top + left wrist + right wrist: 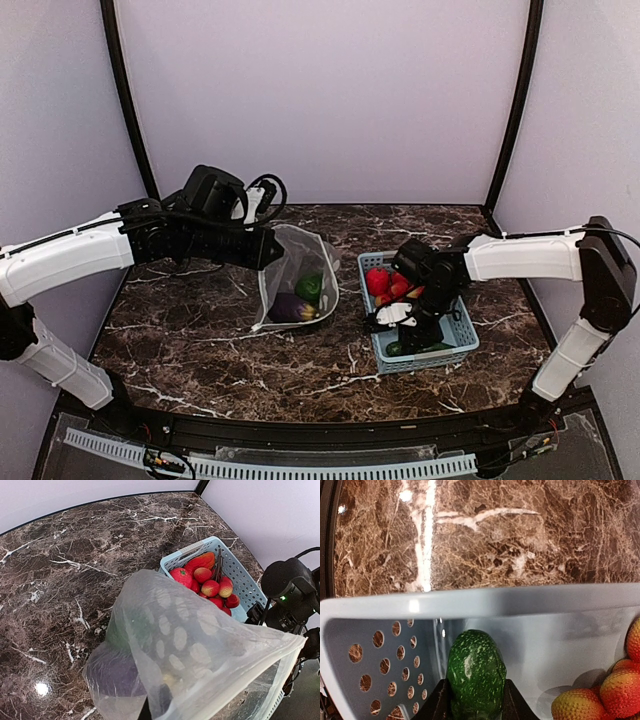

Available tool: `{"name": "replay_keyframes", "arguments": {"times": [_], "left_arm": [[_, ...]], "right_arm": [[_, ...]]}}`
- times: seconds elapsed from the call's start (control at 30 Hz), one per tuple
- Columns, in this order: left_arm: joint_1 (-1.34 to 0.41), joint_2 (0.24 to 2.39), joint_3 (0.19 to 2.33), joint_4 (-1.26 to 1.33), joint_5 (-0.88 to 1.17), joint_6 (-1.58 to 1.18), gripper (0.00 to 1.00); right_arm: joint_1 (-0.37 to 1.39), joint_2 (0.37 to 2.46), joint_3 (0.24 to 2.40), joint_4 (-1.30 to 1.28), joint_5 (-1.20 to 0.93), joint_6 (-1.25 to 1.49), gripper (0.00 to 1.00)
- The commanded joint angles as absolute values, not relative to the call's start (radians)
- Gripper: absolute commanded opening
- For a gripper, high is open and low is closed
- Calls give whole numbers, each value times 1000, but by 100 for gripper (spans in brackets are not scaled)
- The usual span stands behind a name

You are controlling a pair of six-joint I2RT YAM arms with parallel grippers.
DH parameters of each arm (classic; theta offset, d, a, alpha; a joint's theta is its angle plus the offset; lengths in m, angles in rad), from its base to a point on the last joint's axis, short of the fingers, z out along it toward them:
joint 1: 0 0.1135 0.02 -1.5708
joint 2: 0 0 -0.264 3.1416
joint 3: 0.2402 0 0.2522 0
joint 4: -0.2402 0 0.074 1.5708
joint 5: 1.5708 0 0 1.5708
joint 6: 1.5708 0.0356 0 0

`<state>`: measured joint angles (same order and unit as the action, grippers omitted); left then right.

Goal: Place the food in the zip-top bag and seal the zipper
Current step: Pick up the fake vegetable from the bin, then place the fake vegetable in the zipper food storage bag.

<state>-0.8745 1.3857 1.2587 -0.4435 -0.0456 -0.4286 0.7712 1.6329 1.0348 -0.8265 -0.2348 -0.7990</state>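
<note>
My right gripper point(476, 692) is down in the basket point(470, 602), pinching the green cucumber point(476, 667), with the red fruits point(615, 690) at its 12 o'clock. My left gripper point(268, 247) is pressed together on the rim of the zip-top bag point(298, 262), which lies on the table point(200, 330) at 9 o'clock from the basket.

Dark brown marble table point(200, 340) is veined white; clear soft plastic bag point(190, 645) bears rows of white dots, a dark purple toy eggplant point(288, 308) inside; light-blue perforated plastic basket point(425, 362), at three o'clock of the bag, holds red and red-yellow round toy fruits point(210, 587) and a pale-flecked green toy cucumber point(476, 672).
</note>
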Motion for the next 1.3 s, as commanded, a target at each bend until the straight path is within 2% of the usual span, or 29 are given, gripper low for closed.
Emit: {"name": "replay_keyframes", "arguments": {"times": [0.0,0.43,0.6,0.77,1.07,1.27], "left_arm": [[-876,1372,1237,-426,-32,-425,1],[-876,1409,1248,-376,-4,-454,1],[-877,1422,1256,-337,31,-483,1],[-876,1444,1274,-310,42,-501,1],[-876,1482,1299,-258,56,-568,1],[-869,1497,1323,-255,71,-578,1]], "right_arm": [[759,1552,1091,-874,-268,-783,30],[733,1392,1231,-926,-451,-732,20],[733,1341,1343,-923,-575,-689,21],[734,1303,1446,-824,-701,-651,26],[760,1429,1642,-681,-869,-560,28],[781,1503,1662,-558,-900,-525,27]]}}
